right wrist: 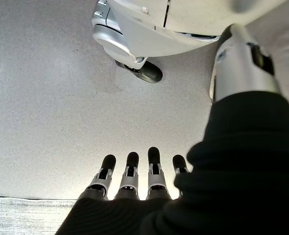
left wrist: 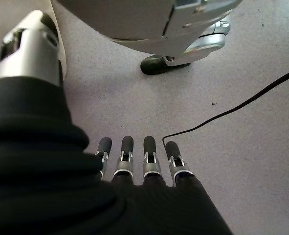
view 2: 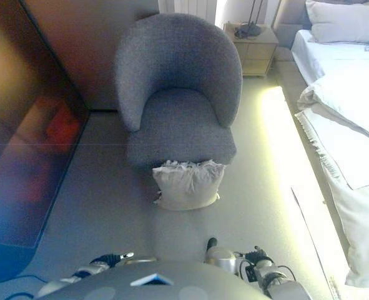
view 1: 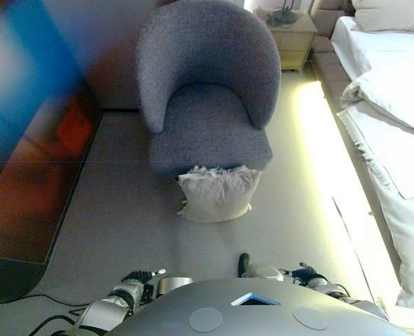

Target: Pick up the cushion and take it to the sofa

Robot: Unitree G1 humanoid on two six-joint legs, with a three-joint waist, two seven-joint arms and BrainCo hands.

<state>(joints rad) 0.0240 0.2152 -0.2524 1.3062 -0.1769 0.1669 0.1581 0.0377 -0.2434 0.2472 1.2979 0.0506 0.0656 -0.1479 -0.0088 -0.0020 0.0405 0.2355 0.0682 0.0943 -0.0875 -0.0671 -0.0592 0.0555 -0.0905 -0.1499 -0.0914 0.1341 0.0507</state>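
A beige cushion with a ruffled top edge stands on the carpet, leaning against the front of the grey armchair-style sofa. The sofa's seat is bare. Both hands hang low beside my body, well short of the cushion. My left hand is open, its fingers straight and pointing at the floor, holding nothing. It also shows in the left eye view at the bottom edge. My right hand is open the same way and holds nothing. It shows at the bottom right of centre.
A dark glossy screen or cabinet lines the left side. A bed with white bedding runs along the right, with a lit strip of floor beside it. A wooden nightstand stands behind the sofa on the right.
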